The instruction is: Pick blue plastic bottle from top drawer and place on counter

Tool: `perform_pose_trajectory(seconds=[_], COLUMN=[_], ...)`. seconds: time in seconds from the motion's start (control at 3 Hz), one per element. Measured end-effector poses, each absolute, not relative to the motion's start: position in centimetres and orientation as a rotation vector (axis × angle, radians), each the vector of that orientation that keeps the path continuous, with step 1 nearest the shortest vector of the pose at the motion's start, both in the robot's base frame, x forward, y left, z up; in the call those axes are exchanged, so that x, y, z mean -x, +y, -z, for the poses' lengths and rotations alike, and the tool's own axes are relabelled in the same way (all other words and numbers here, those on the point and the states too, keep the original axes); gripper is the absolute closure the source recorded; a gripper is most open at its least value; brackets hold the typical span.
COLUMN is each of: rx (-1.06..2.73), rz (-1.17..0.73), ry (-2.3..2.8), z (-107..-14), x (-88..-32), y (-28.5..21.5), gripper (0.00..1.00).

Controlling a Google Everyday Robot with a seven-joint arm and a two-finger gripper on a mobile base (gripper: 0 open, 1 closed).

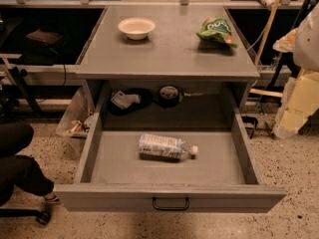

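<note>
While pincer is in view, blue plastic bottle (166, 147) in top drawer (99, 197)

Surface (169, 54) and top drawer (92, 148): uniform matt grey, the drawer's handle (170, 203) black. Blue plastic bottle (164, 147): clear body, pale blue-and-white printed label, white cap; bowl (136, 28): plain cream-white; snack bag (216, 31): green with white lettering. Floor (299, 158): beige, speckled with dark flecks; claw at the right edge of the camera's view.
</note>
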State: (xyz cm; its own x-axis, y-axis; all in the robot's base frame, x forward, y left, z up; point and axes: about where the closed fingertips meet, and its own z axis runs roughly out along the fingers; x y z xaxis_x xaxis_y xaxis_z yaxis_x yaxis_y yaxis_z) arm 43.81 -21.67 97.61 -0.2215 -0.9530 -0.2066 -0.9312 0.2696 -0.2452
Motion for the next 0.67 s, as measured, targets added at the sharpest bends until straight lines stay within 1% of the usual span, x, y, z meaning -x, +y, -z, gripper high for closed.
perform_pose_trajectory(seconds=[0.67], rx=[1.740], rz=[0.063], ry=[2.212], z=[-96.3], x=[-44.7], y=[-21.2], gripper=[0.00])
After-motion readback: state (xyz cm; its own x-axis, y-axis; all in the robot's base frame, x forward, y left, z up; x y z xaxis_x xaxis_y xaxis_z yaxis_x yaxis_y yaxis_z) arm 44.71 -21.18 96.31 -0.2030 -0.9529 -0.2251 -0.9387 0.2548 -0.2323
